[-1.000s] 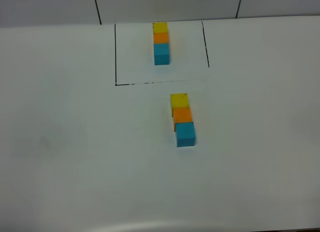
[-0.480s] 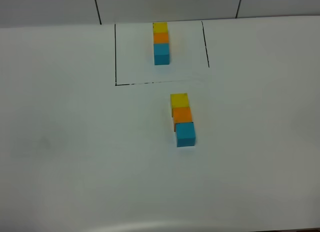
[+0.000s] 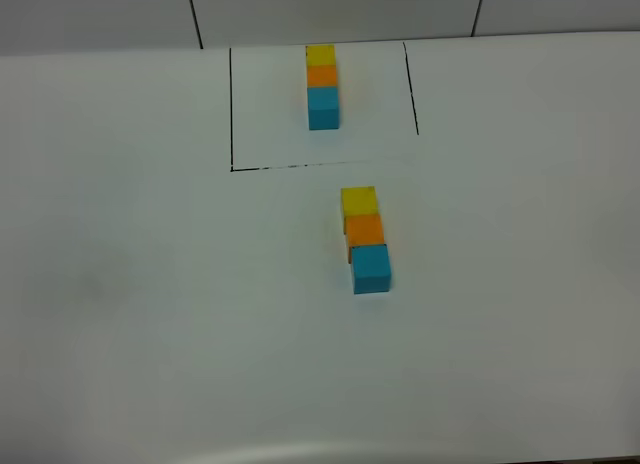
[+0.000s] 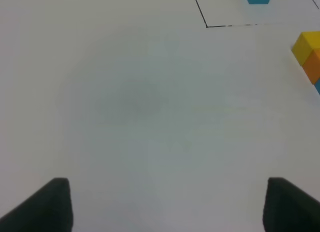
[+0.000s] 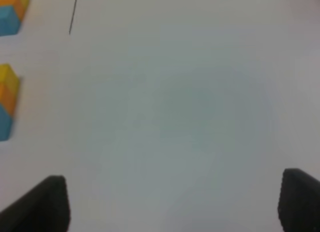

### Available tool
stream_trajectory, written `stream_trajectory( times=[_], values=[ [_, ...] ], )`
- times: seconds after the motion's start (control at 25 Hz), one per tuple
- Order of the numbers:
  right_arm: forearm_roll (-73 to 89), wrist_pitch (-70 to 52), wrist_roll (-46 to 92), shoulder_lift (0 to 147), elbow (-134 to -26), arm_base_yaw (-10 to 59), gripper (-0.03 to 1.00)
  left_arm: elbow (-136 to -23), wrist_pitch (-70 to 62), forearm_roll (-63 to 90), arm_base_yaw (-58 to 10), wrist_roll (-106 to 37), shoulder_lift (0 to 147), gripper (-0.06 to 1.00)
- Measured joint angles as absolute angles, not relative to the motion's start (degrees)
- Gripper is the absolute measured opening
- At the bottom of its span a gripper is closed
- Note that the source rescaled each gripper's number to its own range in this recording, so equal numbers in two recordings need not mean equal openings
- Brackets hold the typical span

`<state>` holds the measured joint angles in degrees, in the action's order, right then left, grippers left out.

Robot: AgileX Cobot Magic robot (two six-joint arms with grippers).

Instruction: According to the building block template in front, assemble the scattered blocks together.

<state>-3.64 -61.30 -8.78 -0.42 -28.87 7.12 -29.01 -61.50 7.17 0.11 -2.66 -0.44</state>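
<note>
The building block template (image 3: 322, 86) is a yellow-orange-blue line of cubes inside a thin black outline (image 3: 231, 104) at the far middle of the table. Below it the three scattered blocks sit joined in a line: yellow block (image 3: 359, 201), orange block (image 3: 364, 229), blue block (image 3: 370, 268). They touch each other, the blue one slightly offset to the right. Neither arm shows in the exterior view. My left gripper (image 4: 165, 207) is open over bare table; the blocks (image 4: 309, 56) show at that view's edge. My right gripper (image 5: 175, 204) is open over bare table, with the blocks (image 5: 6, 103) at its edge.
The white table (image 3: 150, 314) fills the view. Its front edge (image 3: 300, 452) runs along the bottom. A grey wall with dark seams (image 3: 195, 14) stands behind the table.
</note>
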Motion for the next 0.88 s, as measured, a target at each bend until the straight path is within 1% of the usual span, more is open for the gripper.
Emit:
stream_trajectory(
  times=[0.32,0.88],
  values=[
    [-3.6,-61.3,-6.0,-0.4,-28.9,6.8,0.7,-29.0,-61.5,7.2,0.1,-2.7,-0.4,0.67],
    [-3.6,-61.3,-5.9,-0.4,-28.9,6.8,0.7,-29.0,-61.5,7.2,0.1,-2.7,-0.4,0.67]
  ],
)
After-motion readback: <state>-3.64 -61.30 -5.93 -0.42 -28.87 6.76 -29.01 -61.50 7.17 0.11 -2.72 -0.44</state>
